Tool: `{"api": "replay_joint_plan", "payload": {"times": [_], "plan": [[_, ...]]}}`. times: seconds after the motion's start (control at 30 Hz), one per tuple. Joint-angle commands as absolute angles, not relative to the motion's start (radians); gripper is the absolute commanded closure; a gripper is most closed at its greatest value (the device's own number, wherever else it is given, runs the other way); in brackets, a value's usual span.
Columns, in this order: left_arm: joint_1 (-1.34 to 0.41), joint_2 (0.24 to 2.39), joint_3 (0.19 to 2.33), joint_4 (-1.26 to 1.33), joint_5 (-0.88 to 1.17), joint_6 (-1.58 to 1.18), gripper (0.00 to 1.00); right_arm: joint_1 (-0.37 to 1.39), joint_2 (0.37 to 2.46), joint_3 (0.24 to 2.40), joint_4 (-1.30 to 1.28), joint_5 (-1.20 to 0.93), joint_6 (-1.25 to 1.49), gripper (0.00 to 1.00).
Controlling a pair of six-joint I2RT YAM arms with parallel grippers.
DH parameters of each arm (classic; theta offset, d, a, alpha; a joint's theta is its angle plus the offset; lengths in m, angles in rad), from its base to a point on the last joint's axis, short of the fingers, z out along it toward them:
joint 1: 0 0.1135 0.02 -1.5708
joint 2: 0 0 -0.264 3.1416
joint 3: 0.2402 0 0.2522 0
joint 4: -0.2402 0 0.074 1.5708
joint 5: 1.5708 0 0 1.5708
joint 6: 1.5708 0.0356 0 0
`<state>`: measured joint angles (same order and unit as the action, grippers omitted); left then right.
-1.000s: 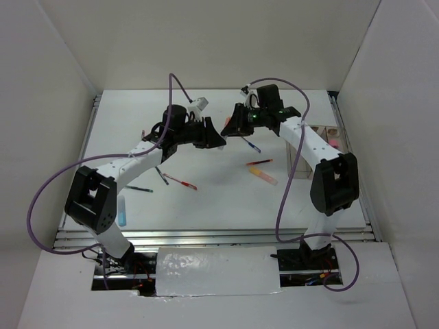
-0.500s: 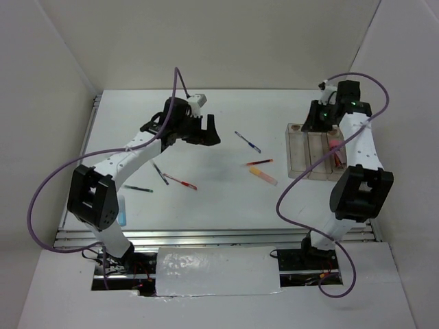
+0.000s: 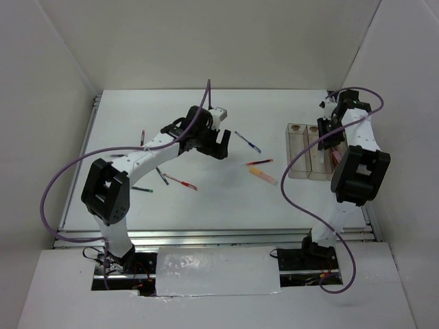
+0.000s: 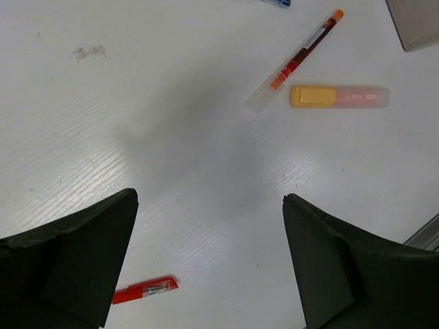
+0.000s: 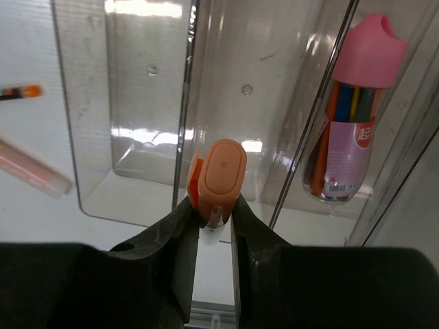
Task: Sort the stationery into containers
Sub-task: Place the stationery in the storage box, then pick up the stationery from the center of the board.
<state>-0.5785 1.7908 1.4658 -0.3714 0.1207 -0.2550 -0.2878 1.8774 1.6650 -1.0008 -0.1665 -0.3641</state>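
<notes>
so far, one tube (image 5: 346, 147) sits in the right bin, the right gripper (image 5: 214, 214) pinches an orange marker (image 5: 221, 168) above the bins (image 5: 123, 137), the left gripper (image 4: 209, 199) is spread empty, pens (image 4: 296, 60) lie unsorted.

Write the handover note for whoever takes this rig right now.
Left gripper: open and empty, hovering over the table near the yellow-pink marker and the orange-tipped pen.
Right gripper: fingers shut on the orange marker, held over the bins, roughly above the middle compartment.
Done: the pink-capped tube is in the compartment on the right in the wrist view.
Left: release the orange marker, then collect the blue pen, the red pen, the dark pen and the other loose pens.
</notes>
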Motion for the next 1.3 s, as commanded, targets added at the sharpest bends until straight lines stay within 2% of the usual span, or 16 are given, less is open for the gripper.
{"api": "replay_joint_plan", "payload": {"times": [0.0, 0.1, 0.13, 0.17, 0.23, 0.27, 0.5, 0.7, 0.77, 0.93, 1.27], "plan": [[-0.569, 1.778, 1.468, -0.339, 0.183, -0.209, 0.01, -0.284, 1.903, 1.687, -0.986, -0.098, -0.405, 0.86], [-0.565, 1.779, 1.470, -0.353, 0.192, -0.206, 0.01, -0.288, 1.949, 1.700, -0.986, -0.089, -0.403, 0.79], [-0.561, 1.776, 1.470, -0.351, 0.195, -0.206, 0.01, -0.290, 1.957, 1.703, -0.989, -0.092, -0.402, 0.73], [-0.554, 1.772, 1.467, -0.351, 0.202, -0.206, 0.01, -0.291, 1.963, 1.704, -0.995, -0.103, -0.400, 0.61], [-0.540, 1.758, 1.459, -0.348, 0.216, -0.207, 0.01, -0.285, 1.953, 1.707, -1.008, -0.117, -0.394, 0.47], [-0.532, 1.753, 1.457, -0.347, 0.241, -0.206, 0.01, -0.282, 1.944, 1.709, -1.012, -0.126, -0.394, 0.44], [-0.408, 1.677, 1.384, -0.290, 0.434, -0.218, 0.01, -0.170, 1.761, 1.729, -1.087, -0.237, -0.403, 0.43], [-0.287, 1.562, 1.290, -0.250, 0.554, -0.229, 0.01, 0.073, 1.640, 1.600, -1.077, -0.290, -0.388, 0.45], [-0.227, 1.505, 1.252, -0.244, 0.581, -0.226, 0.01, 0.157, 1.641, 1.547, -1.048, -0.275, -0.377, 0.45], [-0.031, 1.373, 1.190, -0.291, 0.715, -0.170, 0.01, 0.241, 1.722, 1.491, -1.015, -0.230, -0.385, 0.45], [0.317, 1.083, 1.046, -0.488, 0.692, 0.024, 0.01, 0.291, 1.830, 1.436, -0.951, -0.150, -0.414, 0.42]]}}
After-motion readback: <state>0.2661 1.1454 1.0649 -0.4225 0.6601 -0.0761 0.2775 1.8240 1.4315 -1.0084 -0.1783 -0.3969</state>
